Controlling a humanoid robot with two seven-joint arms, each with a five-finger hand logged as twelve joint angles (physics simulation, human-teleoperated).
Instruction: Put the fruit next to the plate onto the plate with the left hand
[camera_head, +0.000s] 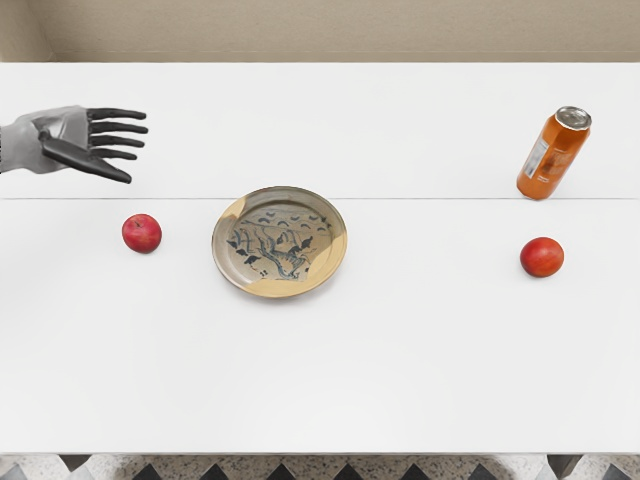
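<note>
White table (320, 400) front edge nearest, over a strip of checkered floor (250, 470); further in, red fruit (142, 233) beside plate (270, 288), left hand (85, 140) open behind.

Sitting on the tabletop just left of the plate, near its rim but with a clear gap, not on it. Reaching in from the picture's left edge, grey-backed with dark fingers (120, 128) spread and straight, pointing right, thumb held apart below them, clasping nothing. Placed up and a little left of the fruit in the head view, farther back on the table, apart from it and not touching; height above the surface not tellable. Painted with a dark branch pattern inside a tan rim, holding nothing. Well off to the right, a second red fruit (542, 257), and behind it an orange can (553, 153) with a metal top, leaning to the right.
</note>
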